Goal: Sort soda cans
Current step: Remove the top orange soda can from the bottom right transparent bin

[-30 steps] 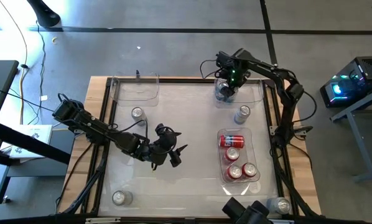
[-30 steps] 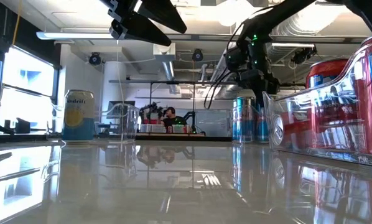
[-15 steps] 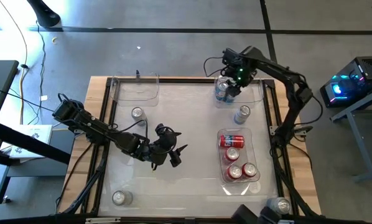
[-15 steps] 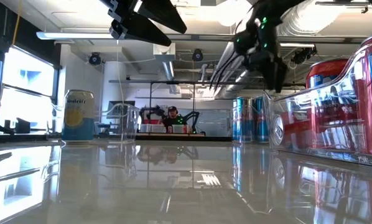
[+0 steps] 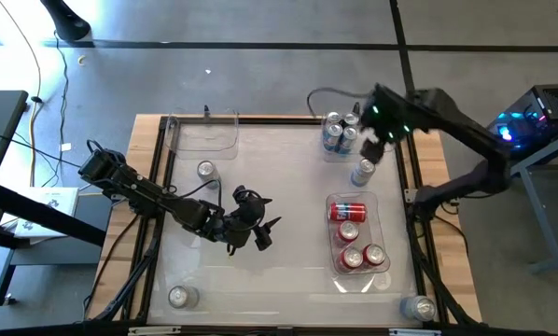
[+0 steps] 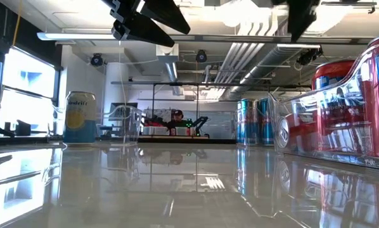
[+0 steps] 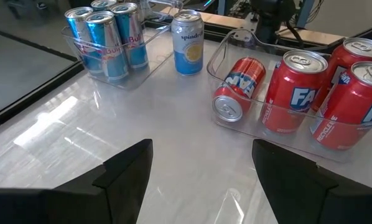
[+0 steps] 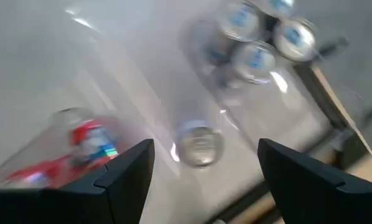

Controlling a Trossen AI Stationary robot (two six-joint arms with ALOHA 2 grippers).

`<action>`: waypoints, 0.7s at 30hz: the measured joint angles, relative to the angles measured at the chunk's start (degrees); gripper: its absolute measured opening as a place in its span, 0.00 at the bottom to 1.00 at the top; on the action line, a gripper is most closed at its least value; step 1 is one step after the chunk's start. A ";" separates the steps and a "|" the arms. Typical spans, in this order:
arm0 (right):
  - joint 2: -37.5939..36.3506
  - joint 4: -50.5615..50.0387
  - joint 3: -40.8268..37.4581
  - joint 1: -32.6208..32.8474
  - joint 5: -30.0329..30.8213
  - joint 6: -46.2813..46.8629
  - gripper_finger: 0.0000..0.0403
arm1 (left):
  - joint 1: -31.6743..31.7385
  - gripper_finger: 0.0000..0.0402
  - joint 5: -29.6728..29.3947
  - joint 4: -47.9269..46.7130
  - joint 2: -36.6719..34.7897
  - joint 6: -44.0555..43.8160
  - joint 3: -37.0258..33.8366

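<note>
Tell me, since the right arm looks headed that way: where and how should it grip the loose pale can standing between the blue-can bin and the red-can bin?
Grip the pale can around its round side wall, about mid-height, coming straight down from above. It stands upright with bare table around it, so the open right gripper, moving high above the table, could probably straddle it without touching either bin.

"spindrift" on pale blue-yellow can | "Bull" on blue cans | "FA…" on upright red cans | other lettering unreadable
</note>
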 joint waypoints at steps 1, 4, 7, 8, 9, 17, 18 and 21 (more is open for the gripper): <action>-1.18 0.11 0.00 3.19 -0.03 1.20 0.70 | -0.01 0.67 0.00 0.00 0.00 -0.02 0.00; -3.45 0.37 -0.24 13.13 0.02 5.00 0.68 | -0.02 0.67 0.00 0.00 0.00 -0.02 0.00; -5.77 5.29 -5.49 22.78 -0.11 7.31 0.66 | -0.04 0.67 -0.01 0.00 0.00 -0.05 0.00; -6.59 7.91 -8.52 25.72 -0.44 7.78 0.65 | -0.04 0.67 -0.01 0.00 0.00 -0.07 0.00; -7.34 10.84 -12.06 28.42 -0.62 8.44 0.64 | -0.04 0.67 -0.01 0.01 0.00 -0.08 0.00; -8.70 23.04 -33.38 37.10 0.34 15.97 0.54 | -0.02 0.67 -0.02 0.02 0.00 -0.28 0.00; -8.70 23.87 -35.25 37.10 0.45 16.76 0.52 | -0.02 0.67 -0.02 0.01 0.00 -0.31 0.00; -8.70 25.08 -40.36 37.10 0.92 16.72 0.47 | -0.02 0.67 -0.02 0.07 0.00 -0.33 0.00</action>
